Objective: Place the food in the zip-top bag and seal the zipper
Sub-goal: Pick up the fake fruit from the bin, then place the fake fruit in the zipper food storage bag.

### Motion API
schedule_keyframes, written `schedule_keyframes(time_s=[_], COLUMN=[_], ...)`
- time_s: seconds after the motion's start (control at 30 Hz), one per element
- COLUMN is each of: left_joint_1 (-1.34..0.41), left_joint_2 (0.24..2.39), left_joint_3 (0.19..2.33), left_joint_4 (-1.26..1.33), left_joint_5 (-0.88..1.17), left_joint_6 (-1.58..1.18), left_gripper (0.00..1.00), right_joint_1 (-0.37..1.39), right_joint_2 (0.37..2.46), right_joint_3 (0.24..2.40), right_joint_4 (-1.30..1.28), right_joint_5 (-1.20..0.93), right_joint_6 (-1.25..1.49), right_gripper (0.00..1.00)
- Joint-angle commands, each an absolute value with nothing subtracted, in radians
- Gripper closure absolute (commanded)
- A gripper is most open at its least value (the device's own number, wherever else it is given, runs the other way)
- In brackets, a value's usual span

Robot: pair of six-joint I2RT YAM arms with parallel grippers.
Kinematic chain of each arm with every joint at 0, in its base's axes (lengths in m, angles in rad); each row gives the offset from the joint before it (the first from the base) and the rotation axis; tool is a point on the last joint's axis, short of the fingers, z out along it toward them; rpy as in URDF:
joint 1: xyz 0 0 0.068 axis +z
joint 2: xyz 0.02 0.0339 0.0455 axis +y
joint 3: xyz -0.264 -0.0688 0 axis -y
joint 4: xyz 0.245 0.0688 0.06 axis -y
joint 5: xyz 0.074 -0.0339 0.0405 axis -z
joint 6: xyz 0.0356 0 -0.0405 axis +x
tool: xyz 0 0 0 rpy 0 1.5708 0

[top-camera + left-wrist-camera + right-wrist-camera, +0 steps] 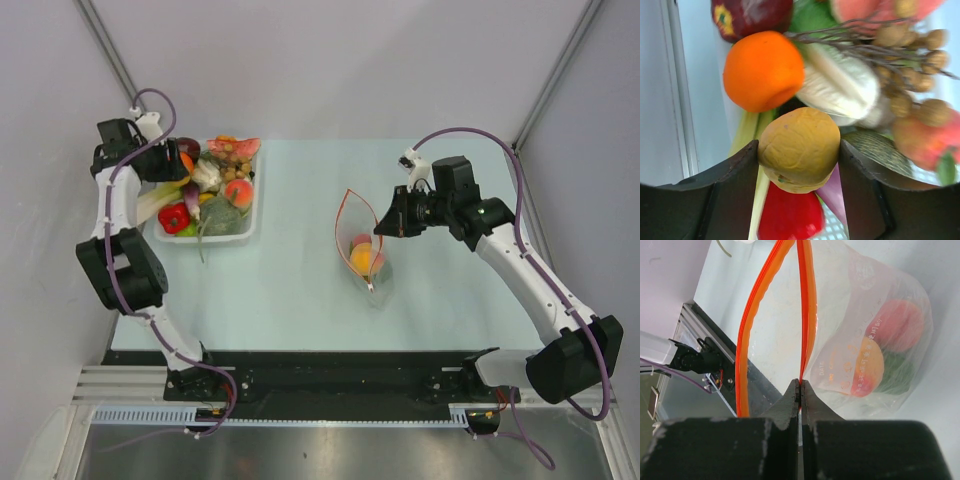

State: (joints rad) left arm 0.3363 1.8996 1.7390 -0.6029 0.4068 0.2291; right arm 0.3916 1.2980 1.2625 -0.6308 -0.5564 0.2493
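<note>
The clear zip-top bag point(366, 252) stands mid-table with its mouth open and red, orange and green food point(880, 357) inside. My right gripper point(385, 225) is shut on one side of the red-orange zipper point(806, 310) and holds the bag up; in the right wrist view the gripper point(800, 385) pinches the strip. My left gripper point(172, 158) is over the tray's far left corner, shut on a tan round toy food point(799, 147), as the left wrist view point(799, 150) shows. An orange toy fruit point(763, 70) and a red pepper point(790, 212) lie beyond it.
A clear rectangular tray point(250, 215) at the back left holds several more toy foods, among them a watermelon slice point(234, 148), a peach point(238, 191) and a red pepper point(174, 218). The table's near edge meets a black rail point(330, 365).
</note>
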Motion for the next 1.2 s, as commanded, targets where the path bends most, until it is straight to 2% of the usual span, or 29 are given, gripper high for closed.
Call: schedule_keyframes(time_s=[0.0,0.17,0.37,0.47,0.73,0.93,1.07,1.17], left_joint_1=[0.269,0.086,-0.393,-0.545,-0.712,-0.729,-0.719,-0.698], left_joint_2=[1.669,1.421,1.275,1.288,1.399,1.543,1.58,1.536], left_joint_3=[1.714,1.602,1.528,1.511,1.433,1.514,1.597,1.631], left_joint_4=[-0.637,-0.65,-0.624,-0.611,-0.464,-0.451,-0.446,-0.492], left_joint_5=[0.526,0.595,0.528,0.491,0.405,0.278,0.241,0.258], left_joint_6=[0.288,0.276,0.215,0.164,0.12,0.107,0.084,0.072], left_gripper=[0.51,0.53,0.52,0.52,0.52,0.48,0.11,0.0], right_joint_1=[0.396,0.396,0.394,0.393,0.371,0.342,0.331,0.322], right_joint_2=[1.292,1.29,1.278,1.273,1.269,1.278,1.279,1.281], right_joint_3=[1.264,1.256,1.244,1.243,1.236,1.233,1.227,1.233], right_joint_4=[-0.606,-0.598,-0.601,-0.601,-0.595,-0.578,-0.572,-0.577], right_joint_5=[-0.552,-0.557,-0.558,-0.563,-0.592,-0.633,-0.641,-0.646], right_joint_6=[0.236,0.25,0.252,0.255,0.279,0.321,0.333,0.334], right_gripper=[1.0,1.0,1.0,1.0,1.0,1.0,1.0,1.0])
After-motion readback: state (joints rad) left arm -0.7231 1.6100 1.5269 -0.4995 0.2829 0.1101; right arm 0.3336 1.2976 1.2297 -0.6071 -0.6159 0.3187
